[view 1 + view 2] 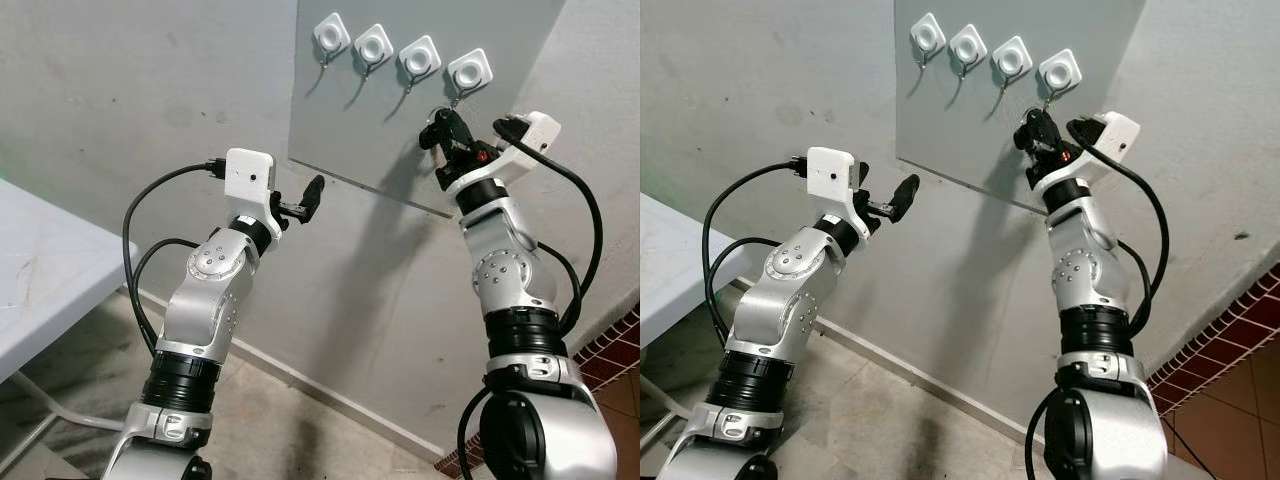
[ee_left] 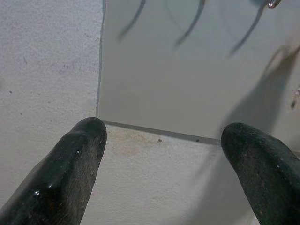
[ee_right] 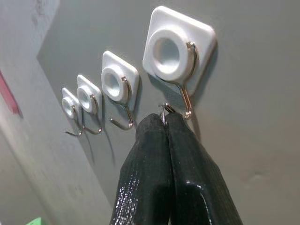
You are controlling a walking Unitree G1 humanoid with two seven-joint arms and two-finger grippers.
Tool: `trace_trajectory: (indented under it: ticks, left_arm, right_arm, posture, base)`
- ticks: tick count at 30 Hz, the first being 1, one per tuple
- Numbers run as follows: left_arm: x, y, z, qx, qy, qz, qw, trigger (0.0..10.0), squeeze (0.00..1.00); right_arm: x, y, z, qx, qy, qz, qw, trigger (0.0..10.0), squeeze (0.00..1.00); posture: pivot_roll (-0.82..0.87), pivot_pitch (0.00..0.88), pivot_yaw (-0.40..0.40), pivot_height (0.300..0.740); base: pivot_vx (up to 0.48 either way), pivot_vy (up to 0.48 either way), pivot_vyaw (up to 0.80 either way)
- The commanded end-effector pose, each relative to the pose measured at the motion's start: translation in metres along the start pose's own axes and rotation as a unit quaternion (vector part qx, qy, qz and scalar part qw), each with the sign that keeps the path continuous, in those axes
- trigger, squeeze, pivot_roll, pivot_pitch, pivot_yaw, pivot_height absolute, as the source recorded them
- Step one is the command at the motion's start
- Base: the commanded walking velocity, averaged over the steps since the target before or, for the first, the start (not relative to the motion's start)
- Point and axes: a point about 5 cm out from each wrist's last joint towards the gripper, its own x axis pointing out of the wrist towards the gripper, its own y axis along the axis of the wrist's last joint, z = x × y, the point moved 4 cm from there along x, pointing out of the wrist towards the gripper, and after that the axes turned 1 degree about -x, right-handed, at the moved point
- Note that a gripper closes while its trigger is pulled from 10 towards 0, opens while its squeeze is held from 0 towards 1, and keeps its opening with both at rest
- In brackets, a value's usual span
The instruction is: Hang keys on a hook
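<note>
A grey board on the wall carries several white square hooks. My right gripper is raised just under the rightmost hook. In the right wrist view its fingers are pressed together on a thin metal key ring. The ring's top sits beside the bottom curve of that hook's wire; whether it is over the wire I cannot tell. The keys themselves are hidden by the fingers. My left gripper is held up by the board's lower left corner, open with nothing in it, its fingers wide apart.
A white table stands at the left, with its leg on the pale tiled floor. Red brick-pattern tiles run along the lower right. The other hooks on the board hold nothing.
</note>
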Motion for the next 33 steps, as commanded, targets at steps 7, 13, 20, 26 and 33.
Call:
trace_trajectory:
  ticks: [7,13,20,26,33]
  left_arm:
    - [0.004,0.011,0.004,0.005,-0.008,0.012,1.000,10.0,0.00]
    - [0.004,0.012,0.004,0.005,-0.008,0.014,1.000,10.0,0.00]
    - [0.005,0.013,0.004,0.004,-0.008,0.017,1.000,10.0,0.00]
    - [0.005,0.013,0.003,0.002,-0.006,0.017,1.000,10.0,0.00]
    - [0.005,0.013,0.002,0.002,-0.004,0.017,1.000,10.0,0.00]
  right_arm:
    - [0.008,0.015,-0.008,-0.014,0.023,0.025,0.999,10.0,0.00]
    - [0.007,0.013,-0.010,-0.014,0.029,0.023,0.999,10.0,0.00]
    - [0.002,-0.005,-0.014,-0.035,0.050,-0.013,0.998,10.0,0.00]
    - [0.003,0.004,-0.018,-0.016,0.059,0.008,0.998,10.0,0.00]
    - [0.004,0.015,-0.021,0.002,0.069,0.033,0.997,10.0,0.00]
  posture:
    - [-0.04,0.000,-0.088,0.724]
    - [-0.04,0.000,-0.087,0.724]
    - [-0.04,0.000,-0.089,0.724]
    - [-0.04,0.000,-0.089,0.724]
    - [-0.04,0.000,-0.091,0.724]
  base:
    - [0.000,0.000,0.00]
    - [0.000,0.000,0.00]
    - [0.000,0.000,0.00]
    - [0.000,0.000,0.00]
    - [0.000,0.000,0.00]
